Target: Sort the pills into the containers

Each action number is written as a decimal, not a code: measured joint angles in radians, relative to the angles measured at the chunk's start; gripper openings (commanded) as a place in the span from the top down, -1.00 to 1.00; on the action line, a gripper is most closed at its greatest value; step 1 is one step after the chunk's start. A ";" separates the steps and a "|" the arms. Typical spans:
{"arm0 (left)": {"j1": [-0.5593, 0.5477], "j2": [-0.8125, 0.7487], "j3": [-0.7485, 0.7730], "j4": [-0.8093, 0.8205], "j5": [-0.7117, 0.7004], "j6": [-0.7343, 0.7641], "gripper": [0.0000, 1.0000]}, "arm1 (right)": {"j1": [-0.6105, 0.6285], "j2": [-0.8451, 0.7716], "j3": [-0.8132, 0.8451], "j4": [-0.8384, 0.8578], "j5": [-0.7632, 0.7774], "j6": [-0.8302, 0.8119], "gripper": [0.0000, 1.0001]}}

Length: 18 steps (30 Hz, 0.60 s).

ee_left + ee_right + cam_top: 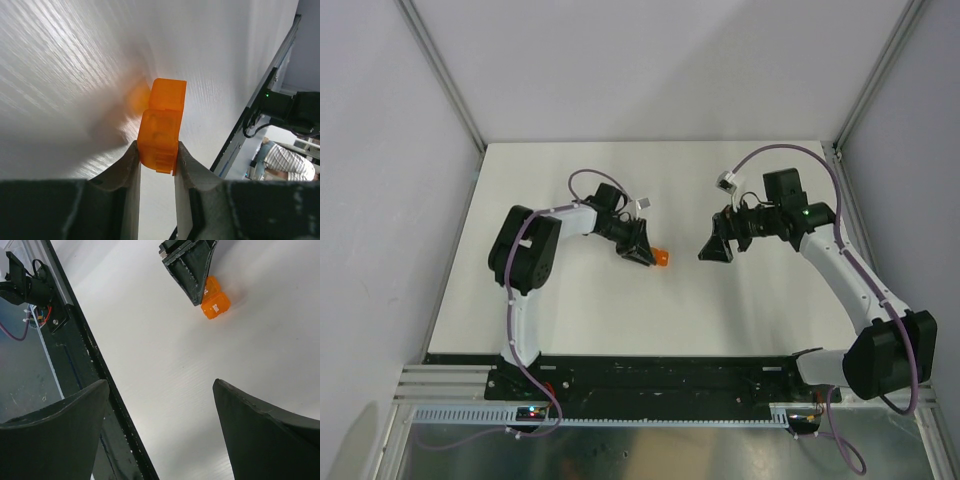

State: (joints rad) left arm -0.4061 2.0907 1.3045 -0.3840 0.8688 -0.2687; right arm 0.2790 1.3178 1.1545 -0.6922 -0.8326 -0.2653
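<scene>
The orange container (662, 257) of two joined cells is held just above the white table near the middle. My left gripper (642, 254) is shut on its near cell; in the left wrist view the box (161, 122) sits pinched between the two fingertips (132, 160). The right wrist view shows the box (215, 301) with the left gripper's fingers on it. My right gripper (713, 250) is open and empty, a short way to the right of the box, with only bare table between its fingers (250, 420). No pills and no vial are in view.
The white table (620, 320) is walled by grey panels with aluminium posts at the back corners. A black rail (650, 375) runs along the near edge by the arm bases. A white connector (725, 182) hangs on the right arm's cable.
</scene>
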 measured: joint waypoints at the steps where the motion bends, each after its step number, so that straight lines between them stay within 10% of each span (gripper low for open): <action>1: 0.002 0.001 0.006 0.001 -0.004 -0.003 0.41 | 0.000 -0.004 0.000 0.000 0.003 -0.001 -0.81; 18: 0.025 0.010 0.031 0.005 -0.028 -0.039 -0.37 | -0.002 -0.019 -0.012 -0.017 0.012 -0.007 -0.84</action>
State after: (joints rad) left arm -0.3809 2.1010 1.3357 -0.3790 0.8406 -0.3080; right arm 0.2771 1.2984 1.1427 -0.7094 -0.8204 -0.2722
